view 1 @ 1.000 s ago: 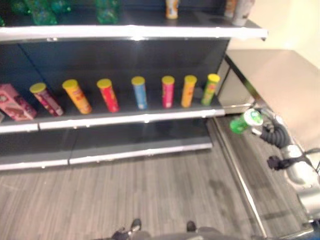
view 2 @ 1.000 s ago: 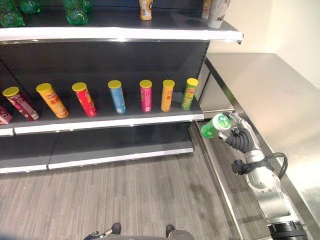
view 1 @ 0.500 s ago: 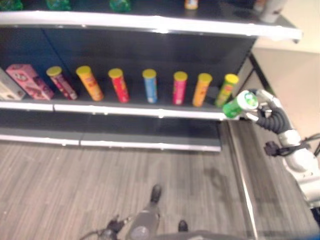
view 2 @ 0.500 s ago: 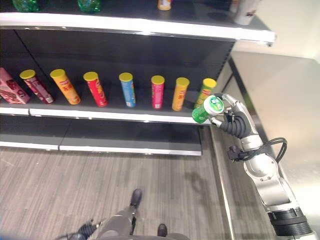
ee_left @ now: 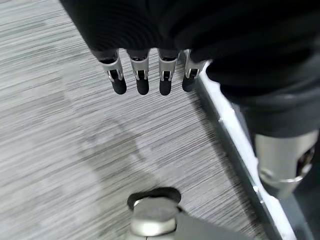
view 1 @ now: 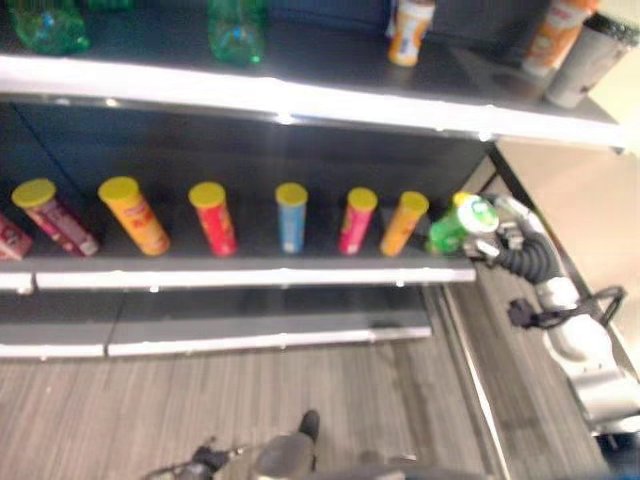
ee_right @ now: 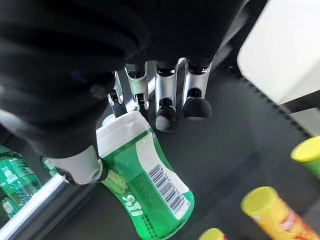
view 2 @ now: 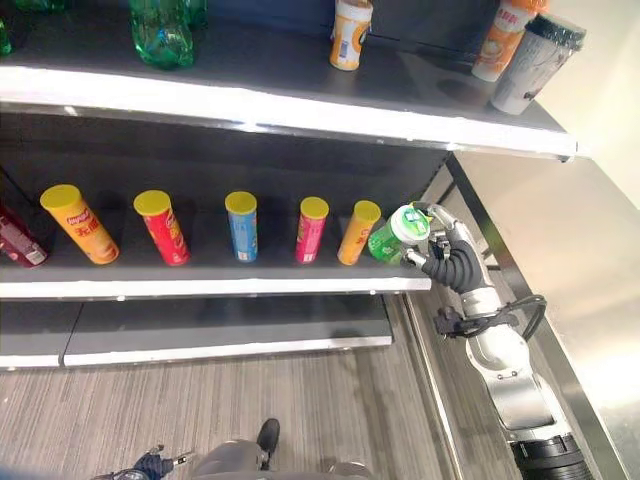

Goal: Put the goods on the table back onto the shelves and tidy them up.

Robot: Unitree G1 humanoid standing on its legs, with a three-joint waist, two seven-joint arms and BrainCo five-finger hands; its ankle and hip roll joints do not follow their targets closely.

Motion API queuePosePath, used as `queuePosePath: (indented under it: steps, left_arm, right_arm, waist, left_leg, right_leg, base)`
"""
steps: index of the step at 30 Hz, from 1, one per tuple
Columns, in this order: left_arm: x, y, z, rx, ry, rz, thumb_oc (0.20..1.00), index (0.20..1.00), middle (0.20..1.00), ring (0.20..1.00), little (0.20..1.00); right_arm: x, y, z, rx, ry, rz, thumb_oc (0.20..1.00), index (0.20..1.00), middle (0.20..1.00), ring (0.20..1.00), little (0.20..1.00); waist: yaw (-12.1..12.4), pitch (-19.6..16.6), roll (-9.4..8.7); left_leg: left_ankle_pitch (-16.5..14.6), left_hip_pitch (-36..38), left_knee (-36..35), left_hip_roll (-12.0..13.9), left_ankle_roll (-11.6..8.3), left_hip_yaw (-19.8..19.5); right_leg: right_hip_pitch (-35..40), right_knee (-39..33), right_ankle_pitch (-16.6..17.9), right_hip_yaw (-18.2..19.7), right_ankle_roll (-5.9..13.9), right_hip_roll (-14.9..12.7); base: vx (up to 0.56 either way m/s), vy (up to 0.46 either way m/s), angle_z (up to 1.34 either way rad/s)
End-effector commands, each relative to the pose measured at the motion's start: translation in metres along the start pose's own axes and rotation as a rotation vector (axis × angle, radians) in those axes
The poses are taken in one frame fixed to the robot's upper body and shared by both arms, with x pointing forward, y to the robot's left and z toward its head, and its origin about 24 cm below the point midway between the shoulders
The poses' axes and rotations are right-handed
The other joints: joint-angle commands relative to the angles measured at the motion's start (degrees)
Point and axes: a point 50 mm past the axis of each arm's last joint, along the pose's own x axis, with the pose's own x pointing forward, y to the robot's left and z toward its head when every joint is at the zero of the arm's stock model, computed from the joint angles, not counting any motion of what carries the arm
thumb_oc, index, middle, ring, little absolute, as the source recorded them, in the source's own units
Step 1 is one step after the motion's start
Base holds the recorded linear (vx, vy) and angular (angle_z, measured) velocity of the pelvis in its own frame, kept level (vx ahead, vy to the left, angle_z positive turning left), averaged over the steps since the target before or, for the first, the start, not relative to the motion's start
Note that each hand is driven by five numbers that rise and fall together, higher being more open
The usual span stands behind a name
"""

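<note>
There, right of centre in the right eye view: right hand with fingers curled round a green bottle, white-capped, tilted, held at the right end of the middle shelf, just beside the orange canister in the row of yellow-lidded canisters. Upper shelf across the top, carrying green bottles and cups. Left hand hanging above the grey floor, fingers straight, holding nothing.

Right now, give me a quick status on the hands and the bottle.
Right hand shut on green bottle, at middle shelf's right end. Left hand open, idle. Orange can stands close beside.
</note>
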Motion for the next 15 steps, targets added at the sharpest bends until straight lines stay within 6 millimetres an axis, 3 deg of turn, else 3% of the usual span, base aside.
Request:
queuePosePath:
  steps: [1,3,5,9,15]
  left_arm:
    - [-0.002,0.008,-0.009,0.055,0.0,-0.005,1.0,1.0,1.0,1.0,1.0]
    - [-0.003,0.004,-0.012,0.074,0.001,-0.014,1.0,1.0,1.0,1.0,1.0]
    - [-0.004,-0.009,-0.014,0.098,0.015,-0.045,1.0,1.0,1.0,1.0,1.0]
    - [-0.007,-0.032,-0.008,0.199,-0.032,-0.136,1.0,1.0,1.0,1.0,1.0]
    - [-0.008,-0.034,-0.011,0.22,-0.014,-0.163,1.0,1.0,1.0,1.0,1.0]
  right_arm:
    - [0.011,-0.022,0.013,-0.125,-0.101,-0.073,0.2,0.2,0.2,0.2,0.2]
    - [0.009,-0.021,0.019,-0.074,-0.118,-0.062,0.2,0.2,0.2,0.2,0.2]
    - [0.003,-0.024,0.027,-0.042,-0.159,-0.044,0.2,0.2,0.2,0.2,0.2]
    - [-0.003,-0.03,0.036,0.001,-0.203,0.008,0.2,0.2,0.2,0.2,0.2]
    - [-0.003,-0.044,0.059,0.044,-0.312,0.106,0.2,0.2,0.2,0.2,0.2]
  waist:
    - [-0.88,-2.27,-0.74]
    - [-1.19,-2.17,-1.36]
    - [-1.48,-3.92,-1.47]
    - [-2.52,-5.77,-1.37]
    - [-3.25,-7.13,-1.62]
  left_leg:
    - [-3.92,1.13,-1.92,4.22,-4.63,-2.53]
    - [-4.43,1.64,-1.73,3.37,-4.62,-2.09]
    - [-4.4,3.8,-5.25,4.44,-5.01,-1.32]
    - [-3.97,5.14,-7.87,5.46,-5.78,-1.33]
    - [-4.53,6.15,-8.11,5.78,-6.49,-0.75]
  right_leg:
    - [-3.84,-18.37,14.04,-2.4,0.69,3.95]
    - [-1.4,-22.81,14.34,-0.87,0.93,4.2]
    - [0.99,-27.83,14.32,1.37,0.41,5.41]
    - [2.79,-31.0,14.18,2.3,-0.16,6.34]
    - [4.1,-31.59,13.43,3.22,-0.32,6.58]
  base:
    - [0.21,-0.057,-0.28]
    - [0.15,-0.004,0.18]
    - [0.13,-0.014,0.14]
    - [0.06,-0.012,-0.17]
    - [0.02,0.002,-0.04]
